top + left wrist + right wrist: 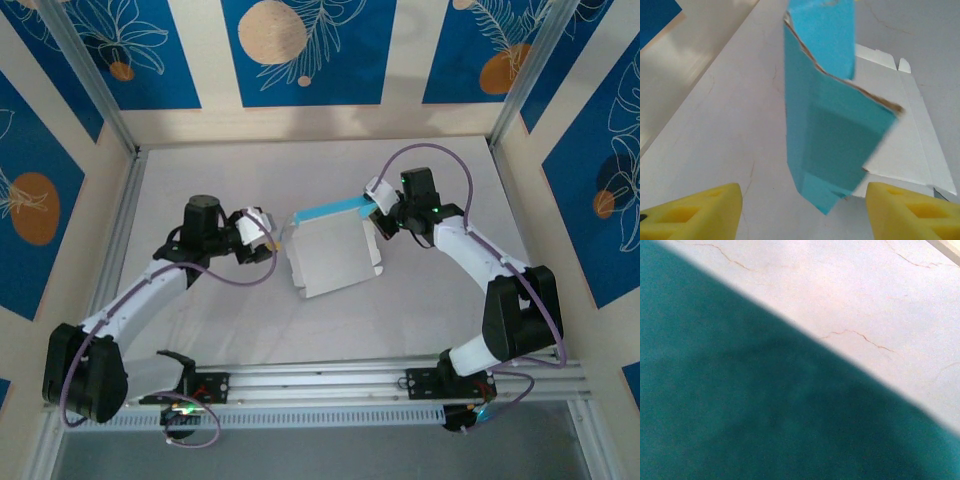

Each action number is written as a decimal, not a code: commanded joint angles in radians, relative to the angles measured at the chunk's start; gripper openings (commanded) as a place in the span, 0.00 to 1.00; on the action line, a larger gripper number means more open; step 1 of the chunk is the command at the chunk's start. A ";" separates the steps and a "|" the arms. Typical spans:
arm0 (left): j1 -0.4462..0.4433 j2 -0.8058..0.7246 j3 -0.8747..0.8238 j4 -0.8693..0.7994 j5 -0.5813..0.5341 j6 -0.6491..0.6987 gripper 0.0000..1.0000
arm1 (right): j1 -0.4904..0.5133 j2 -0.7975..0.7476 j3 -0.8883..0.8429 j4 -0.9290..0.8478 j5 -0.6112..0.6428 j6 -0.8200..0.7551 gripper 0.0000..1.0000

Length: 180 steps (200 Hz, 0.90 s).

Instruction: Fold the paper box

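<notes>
Paper box (335, 255) mid-table (200, 170), an arm at either side.
It lies white side up, its far flap raised and showing blue. The left gripper (272, 240) waits at the left edge, spread wide and holding nothing. The right gripper (378, 207) is at the blue flap; I cannot tell its grip.

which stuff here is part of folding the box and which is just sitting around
Part of the job: paper box, left gripper, right gripper.
Just there, nothing loose: table, patterned walls, metal rail.
</notes>
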 commanded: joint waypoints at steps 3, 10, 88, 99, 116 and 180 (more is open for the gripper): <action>0.005 0.038 0.062 -0.036 0.001 0.042 0.64 | 0.037 -0.014 0.002 0.007 -0.012 -0.018 0.00; 0.005 0.051 0.075 -0.042 0.003 0.046 0.63 | 0.044 -0.012 0.001 0.005 -0.008 -0.022 0.00; -0.007 0.135 0.135 -0.032 0.051 0.024 0.58 | 0.077 -0.016 0.009 -0.001 -0.008 -0.005 0.00; -0.007 0.148 0.139 -0.014 0.042 0.015 0.57 | 0.089 -0.020 0.001 0.002 -0.007 -0.009 0.00; -0.008 0.164 0.150 0.005 0.044 -0.001 0.56 | 0.107 -0.019 -0.004 0.001 -0.003 -0.011 0.00; -0.018 0.194 0.184 0.043 -0.004 -0.018 0.42 | 0.142 -0.029 -0.004 -0.011 0.013 -0.002 0.00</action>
